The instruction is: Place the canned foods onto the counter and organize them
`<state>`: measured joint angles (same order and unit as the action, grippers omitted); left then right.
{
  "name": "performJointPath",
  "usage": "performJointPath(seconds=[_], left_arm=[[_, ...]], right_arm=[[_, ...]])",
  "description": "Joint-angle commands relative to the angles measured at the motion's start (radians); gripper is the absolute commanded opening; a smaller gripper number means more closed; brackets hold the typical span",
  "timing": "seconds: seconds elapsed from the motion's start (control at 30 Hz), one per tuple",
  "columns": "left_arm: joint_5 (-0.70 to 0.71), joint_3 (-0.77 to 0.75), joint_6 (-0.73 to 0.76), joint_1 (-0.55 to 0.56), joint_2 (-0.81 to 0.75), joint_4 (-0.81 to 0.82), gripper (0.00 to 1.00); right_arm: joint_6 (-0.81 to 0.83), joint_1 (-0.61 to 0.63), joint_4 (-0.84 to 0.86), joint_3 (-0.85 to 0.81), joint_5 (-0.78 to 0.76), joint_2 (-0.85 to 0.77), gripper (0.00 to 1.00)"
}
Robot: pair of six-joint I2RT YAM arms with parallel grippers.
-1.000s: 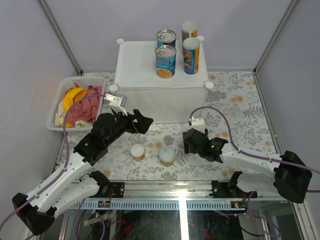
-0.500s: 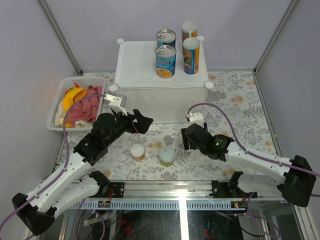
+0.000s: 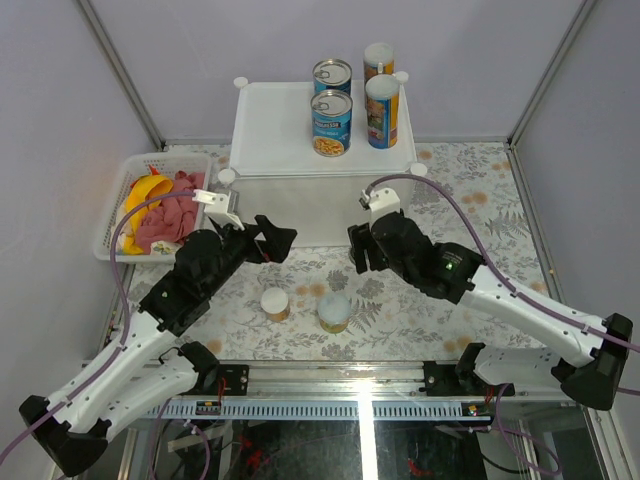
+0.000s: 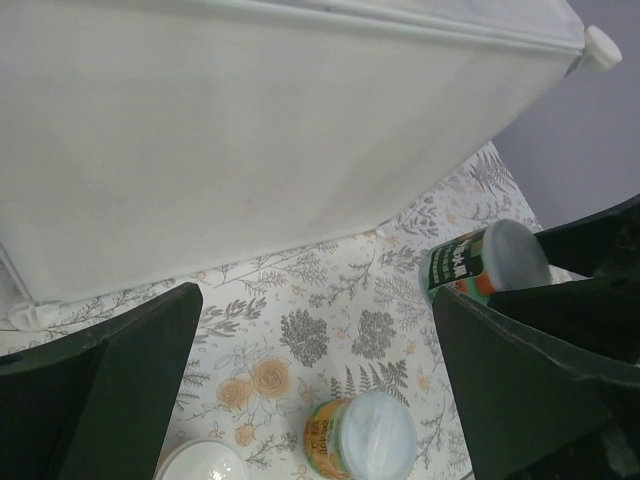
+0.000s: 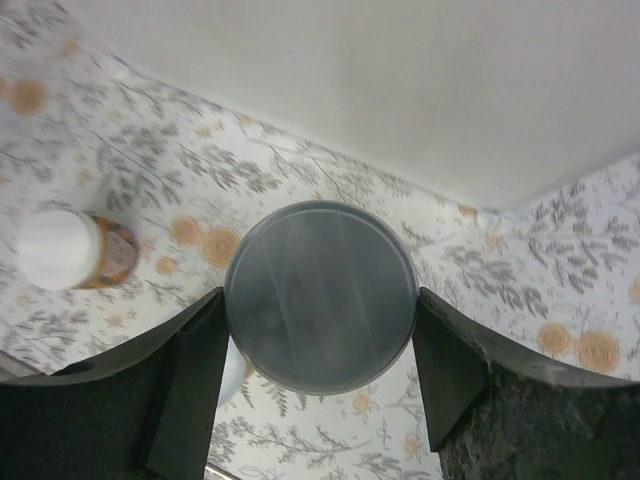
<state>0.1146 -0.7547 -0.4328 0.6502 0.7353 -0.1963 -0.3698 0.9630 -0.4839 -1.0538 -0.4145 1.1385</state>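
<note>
Right gripper (image 3: 358, 250) has risen and swung left toward the counter (image 3: 275, 130), clamped on a grey-lidded green-labelled can (image 5: 320, 295) above the table just before its front wall; left gripper (image 3: 272, 240) hangs wide open further left.

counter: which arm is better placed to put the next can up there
Right. The right gripper clamps a grey-lidded can just in front of the counter; the left gripper hangs open and empty.
</note>
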Motion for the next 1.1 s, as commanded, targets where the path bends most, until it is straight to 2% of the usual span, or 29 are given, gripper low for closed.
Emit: performJointPath(seconds=[0.0,0.43,0.8,1.07], left_arm=[[0.098,-0.053,0.003,0.004,-0.015,0.004,1.0],[0.267,-0.158,0.003,0.005,0.0,-0.006,0.99],[0.318,-0.219,0.055,0.006,0.031,0.04,0.98],[0.325,-0.216,0.101,0.005,0.028,0.064,0.98]], right_arm=[[0.081,0.014,0.034,-0.215,0.043,0.032,0.11],[0.181,0.019,-0.024,-0.777,0.183,0.316,0.1],[0.226,0.019,-0.18,-1.388,0.202,0.712,0.1],[0.22,0.001,-0.19,-1.511,0.137,0.849,0.1]])
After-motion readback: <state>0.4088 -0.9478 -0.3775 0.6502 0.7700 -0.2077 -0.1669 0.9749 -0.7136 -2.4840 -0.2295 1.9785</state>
